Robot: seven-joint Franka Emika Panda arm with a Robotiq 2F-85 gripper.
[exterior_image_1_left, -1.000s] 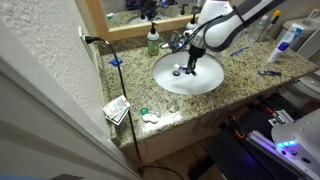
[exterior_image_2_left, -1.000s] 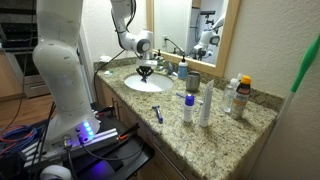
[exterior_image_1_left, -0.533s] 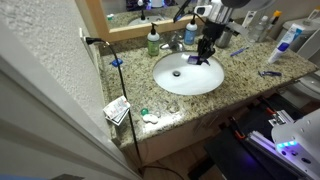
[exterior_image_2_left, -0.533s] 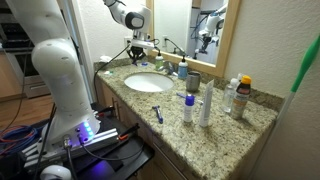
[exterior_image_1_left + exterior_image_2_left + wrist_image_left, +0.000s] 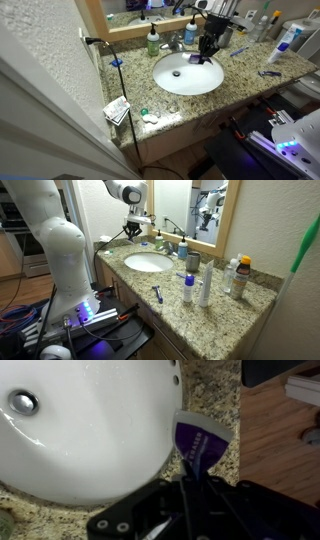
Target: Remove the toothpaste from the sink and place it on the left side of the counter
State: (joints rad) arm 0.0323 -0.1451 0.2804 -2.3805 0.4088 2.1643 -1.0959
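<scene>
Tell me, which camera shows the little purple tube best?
The wrist view: the toothpaste sits mid-picture, plainly purple, held by the gripper at the edge of the sink. In the first exterior view it is small but visible at the gripper; in the second it is hard to make out.

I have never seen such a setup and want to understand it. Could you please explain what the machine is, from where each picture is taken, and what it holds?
The machine is a robot arm with a two-finger gripper at its end. Two pictures come from cameras standing outside the robot. They look at a bathroom counter from different places. The third comes from a camera on the wrist, looking down past the fingers. The counter carries a white sink and a green bottle beside the tap. The gripper is shut on a small purple toothpaste, held above the sink's rim.
</scene>
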